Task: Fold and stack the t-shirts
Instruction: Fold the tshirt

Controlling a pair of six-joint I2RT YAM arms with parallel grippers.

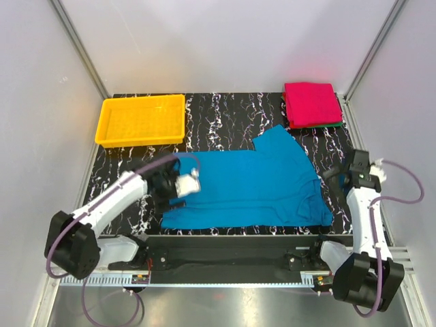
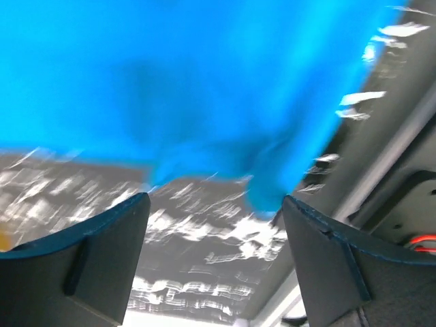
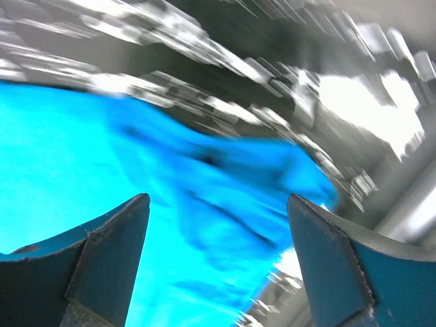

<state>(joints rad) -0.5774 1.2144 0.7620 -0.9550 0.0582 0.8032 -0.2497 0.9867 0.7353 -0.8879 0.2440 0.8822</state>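
Note:
A teal-blue t-shirt (image 1: 252,184) lies spread flat on the black marbled table. A magenta-pink folded shirt (image 1: 312,103) sits at the back right on a dark green folded one (image 1: 325,125). My left gripper (image 1: 176,194) is open and empty at the shirt's left edge. In the left wrist view the cloth (image 2: 191,82) lies just beyond the open gripper (image 2: 214,201). My right gripper (image 1: 334,178) is open and empty at the shirt's right side. In the right wrist view it (image 3: 218,201) hovers over a rumpled part of the blue cloth (image 3: 225,177).
A yellow plastic tray (image 1: 142,120) stands at the back left. White walls close in the table on the left, right and back. A black rail (image 1: 231,242) runs along the near edge.

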